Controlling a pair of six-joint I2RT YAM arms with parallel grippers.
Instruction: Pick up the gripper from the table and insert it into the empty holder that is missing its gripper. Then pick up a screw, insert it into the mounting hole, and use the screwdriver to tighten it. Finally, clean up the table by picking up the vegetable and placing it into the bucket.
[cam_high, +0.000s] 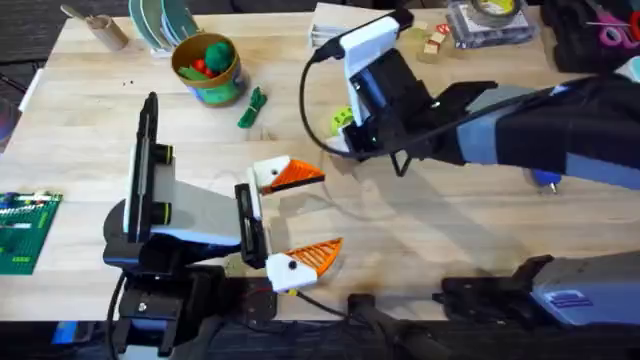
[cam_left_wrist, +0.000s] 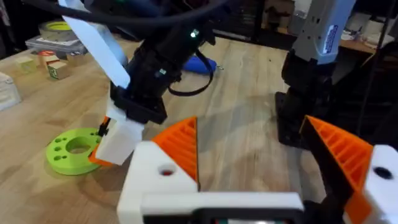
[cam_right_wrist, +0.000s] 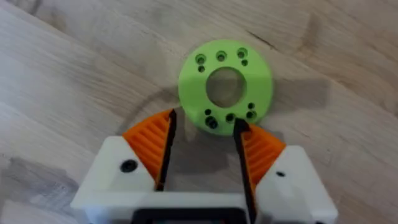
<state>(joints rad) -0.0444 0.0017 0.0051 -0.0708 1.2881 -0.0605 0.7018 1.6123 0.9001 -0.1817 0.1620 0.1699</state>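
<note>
Nearest the bases, the left gripper lies low over the wooden table, its white fingers spread wide and holding nothing; both carry orange ribbed pads. In the left wrist view a small dark hole shows in the side of one white finger base. At the near left edge sits a green circuit-like board.

Beyond it, the right arm reaches in from the right side across the middle, its wrist pitched down toward the table. The right gripper hangs just above a flat lime-green disc pierced with small holes; its fingers stand partly apart, their tips at the disc's near rim, gripping nothing. Whether they touch the disc I cannot tell.

Behind that arm, a bit of the blue screwdriver shows on the table.

Farther back left, the slim dark-green vegetable lies on the table just beside the bucket, which holds red and green toys. Plates, a tape roll and small blocks line the far edge.
</note>
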